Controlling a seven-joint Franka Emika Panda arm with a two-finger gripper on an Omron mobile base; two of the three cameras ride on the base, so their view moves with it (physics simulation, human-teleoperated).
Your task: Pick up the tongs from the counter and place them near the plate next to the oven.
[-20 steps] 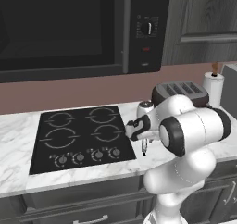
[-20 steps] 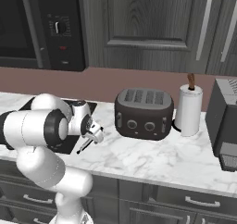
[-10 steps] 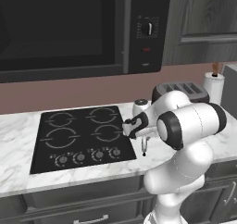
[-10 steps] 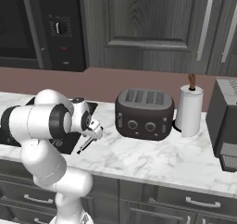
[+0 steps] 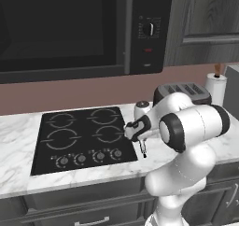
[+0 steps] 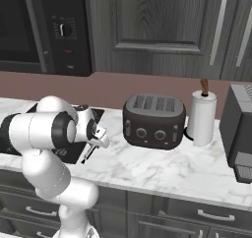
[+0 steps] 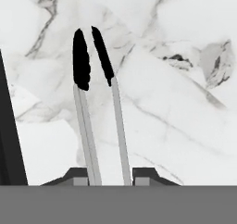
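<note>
1. Left base view: the white arm bends across the right half of the frame, and its gripper (image 5: 141,143) sits just right of centre, low over the counter (image 5: 18,173) beside the right edge of the black cooktop (image 5: 84,138). The tongs (image 5: 143,150) hang below the hand, dark tips down. A black microwave (image 5: 79,29) spans the upper left; a toaster (image 5: 184,92) and a paper towel roll (image 5: 215,84) stand at the right.

2. Right base view: the gripper (image 6: 94,146) is at left of centre, with the tongs (image 6: 90,154) slanting down from it to the marble. The toaster (image 6: 154,121) stands at centre, well apart from them, and the paper towel roll (image 6: 202,117) right of it.

3. Hand view: the two finger tips (image 7: 148,176) at the bottom edge are closed against the tongs (image 7: 99,121), one on each outer side. The two silvery arms run up the frame to dark tips at upper left, over the white veined counter (image 7: 176,102).
</note>
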